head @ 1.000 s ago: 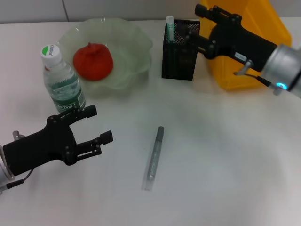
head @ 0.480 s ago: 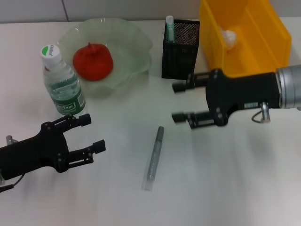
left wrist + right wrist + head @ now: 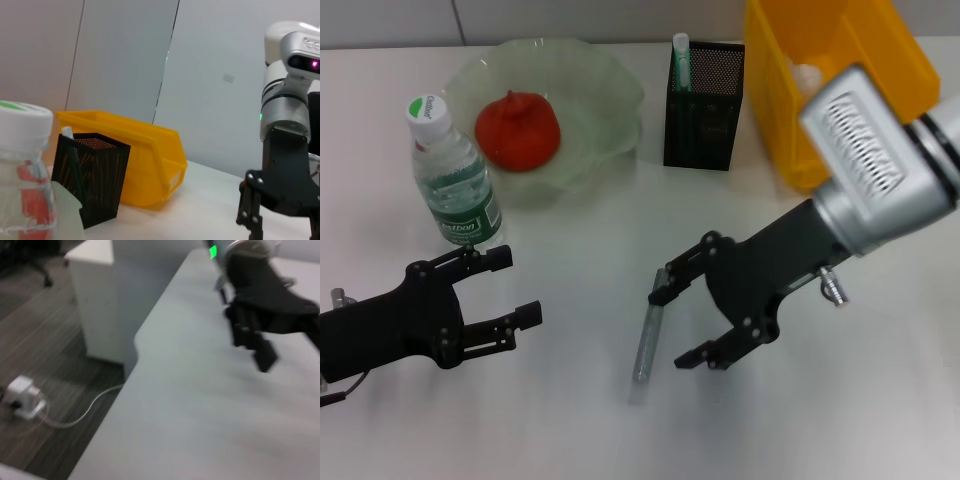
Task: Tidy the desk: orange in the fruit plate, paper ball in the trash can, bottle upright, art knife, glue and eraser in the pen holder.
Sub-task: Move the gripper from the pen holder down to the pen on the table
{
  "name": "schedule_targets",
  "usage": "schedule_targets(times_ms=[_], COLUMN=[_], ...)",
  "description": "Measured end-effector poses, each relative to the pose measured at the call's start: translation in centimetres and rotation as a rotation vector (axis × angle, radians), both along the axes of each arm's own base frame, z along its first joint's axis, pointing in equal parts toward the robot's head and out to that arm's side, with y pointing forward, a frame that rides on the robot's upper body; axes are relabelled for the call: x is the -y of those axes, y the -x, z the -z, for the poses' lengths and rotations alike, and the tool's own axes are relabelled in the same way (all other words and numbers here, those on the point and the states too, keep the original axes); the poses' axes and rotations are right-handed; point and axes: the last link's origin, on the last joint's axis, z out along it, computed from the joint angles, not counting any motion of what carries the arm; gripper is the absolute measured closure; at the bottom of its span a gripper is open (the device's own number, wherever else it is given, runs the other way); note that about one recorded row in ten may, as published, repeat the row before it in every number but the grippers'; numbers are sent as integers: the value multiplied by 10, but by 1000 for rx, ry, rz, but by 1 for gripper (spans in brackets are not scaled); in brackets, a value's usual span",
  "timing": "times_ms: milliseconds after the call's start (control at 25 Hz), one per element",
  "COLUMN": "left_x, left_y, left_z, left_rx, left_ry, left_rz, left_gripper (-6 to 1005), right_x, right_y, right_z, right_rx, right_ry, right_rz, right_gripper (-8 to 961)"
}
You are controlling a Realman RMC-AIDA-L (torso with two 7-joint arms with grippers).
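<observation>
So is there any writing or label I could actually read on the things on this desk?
Bottle cap: small green-and-white print, too blurred to read.
Bottle label: white lettering on green, too blurred to read.
Nothing else on the desk shows any writing.

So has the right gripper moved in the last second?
Yes. The right gripper has come away from the pen holder, down toward the robot, and is now open beside the art knife on the table.
</observation>
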Motion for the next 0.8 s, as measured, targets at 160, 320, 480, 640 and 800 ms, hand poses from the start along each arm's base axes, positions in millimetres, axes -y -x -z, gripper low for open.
schedule_targets(times_ms=[160,320,480,640,800], left_x=[0,0,2,3,4], left_y=[2,2,2,3,2], left_z=[1,1,4,3,4], left_rx=[-9,-10,-7,3,13], left_ry=[-2,-2,-1,-14,-17], left_rz=[-6,-8,-16,-24,-26], left_gripper=[155,155,155,155,155], right_x=[2,2,0,3,4], right_y=[15,24,28,30,32], right_z=[15,23,34,44,55], right_rx=[63,118,181,217,222], right_ry=[35,56,54,57,35], right_rz=[-114,-191,-271,-327,-368], right_gripper=[275,280,285,290,295])
